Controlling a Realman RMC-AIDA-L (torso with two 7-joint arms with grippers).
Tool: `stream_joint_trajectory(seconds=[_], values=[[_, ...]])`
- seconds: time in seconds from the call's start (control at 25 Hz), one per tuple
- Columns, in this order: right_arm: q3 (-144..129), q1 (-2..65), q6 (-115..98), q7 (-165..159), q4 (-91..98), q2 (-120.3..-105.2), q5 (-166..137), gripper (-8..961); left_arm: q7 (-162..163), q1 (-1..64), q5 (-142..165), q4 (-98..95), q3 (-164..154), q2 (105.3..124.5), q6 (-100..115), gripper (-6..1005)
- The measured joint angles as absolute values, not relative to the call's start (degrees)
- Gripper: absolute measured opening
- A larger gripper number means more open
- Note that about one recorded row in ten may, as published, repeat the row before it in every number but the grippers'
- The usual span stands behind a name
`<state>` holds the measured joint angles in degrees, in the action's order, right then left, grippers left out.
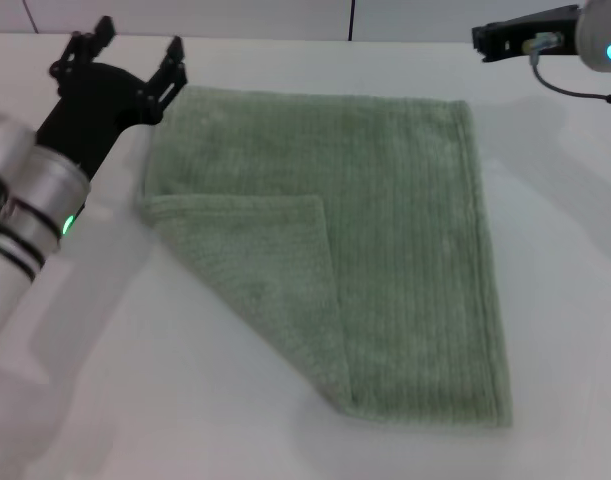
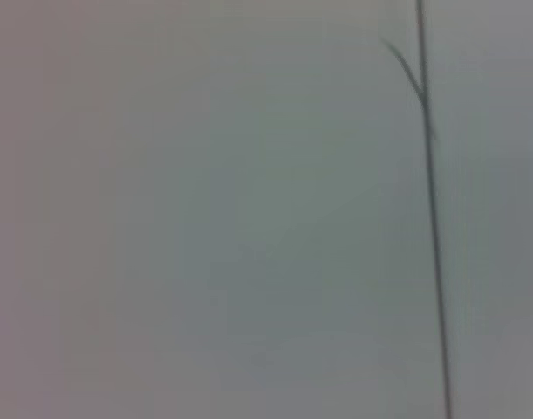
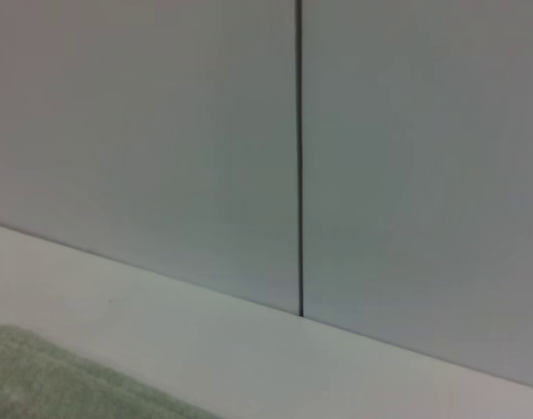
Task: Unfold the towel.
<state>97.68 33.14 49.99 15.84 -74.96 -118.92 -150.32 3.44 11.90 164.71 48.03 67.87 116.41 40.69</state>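
towel (image 1: 385, 250): I see it lying flat on the white table (image 1: 565, 300), mid-frame in the head view, slightly toward my right side. Pale sage green, ribbed.
towel long axis: runs from the far edge toward me, leaning a bit to my right as it comes near; ribs run along the same line.
towel fold: near-left corner is folded over on top, a triangular flap (image 1: 255, 260) with its straight hem across the left side and its point toward the near edge. So not fully open yet.
towel corners: far-left corner sits right beside my left tool; near-right corner lies close to the frame bottom.
left tool (image 1: 140, 65): black, at the far left of the table, fingers (image 1: 171, 62) spread apart, holding nothing, tips just at the towel's far-left corner. I can't tell if they touch the cloth.
right tool (image 1: 490, 38): up at the far right corner of the head view, off the towel, well apart from it. Only a dark end piece shows; can't tell whether it's apart or together.
left wrist view: just a blurry grey surface with a thin dark line (image 2: 432, 218); no towel or tool visible.
right wrist view: grey wall (image 3: 161, 131) with a vertical seam (image 3: 299, 157), table edge, and a small corner of towel (image 3: 57, 375) cut off by the frame.
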Motion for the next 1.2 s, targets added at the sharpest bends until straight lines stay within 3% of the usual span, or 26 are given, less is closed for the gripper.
stream_joint_trajectory(seconds=[0.08,0.12,0.2,0.32,0.4,0.52,0.64,0.96,1.2], values=[[98.5,33.9,50.0,14.6,-73.9,-118.85,-149.8,105,3.0,10.4,165.4,61.5,67.4,114.0,23.1,799],[98.5,33.9,50.0,14.6,-73.9,-118.85,-149.8,75,3.0,10.4,165.4,61.5,67.4,114.0,23.1,798],[99.3,34.1,50.3,14.5,-73.5,-118.82,-149.6,39,2.9,9.9,165.4,73.8,67.0,112.04,5.1,798],[99.0,34.2,50.2,15.4,-73.2,-118.8,-149.7,26,1.6,10.3,165.4,81.0,67.7,111.81,-7.8,796],[98.8,34.2,50.1,15.7,-72.5,-118.85,-149.9,16,-2.0,11.5,165.2,86.2,68.8,112.62,-20.2,794],[99.9,35.6,51.0,13.8,-70.3,-118.7,-149.7,3,-10.6,13.4,165.1,91.9,71.6,116.04,-37.1,792],[101.1,37.1,52.7,12.2,-69.1,-118.53,-149.7,-2,-17.2,13.7,164.3,94.5,72.9,118.23,-43.5,790],[102.7,44.7,59.6,12.8,-58.0,-117.95,-149.8,-1,-22.4,16.8,157.5,96.3,71.0,118.22,-50.1,784],[103.1,45.1,58.7,12.9,-56.4,-118.01,-149.8,2,-21.9,21.0,156.2,88.2,67.8,118.49,-49.8,779]])
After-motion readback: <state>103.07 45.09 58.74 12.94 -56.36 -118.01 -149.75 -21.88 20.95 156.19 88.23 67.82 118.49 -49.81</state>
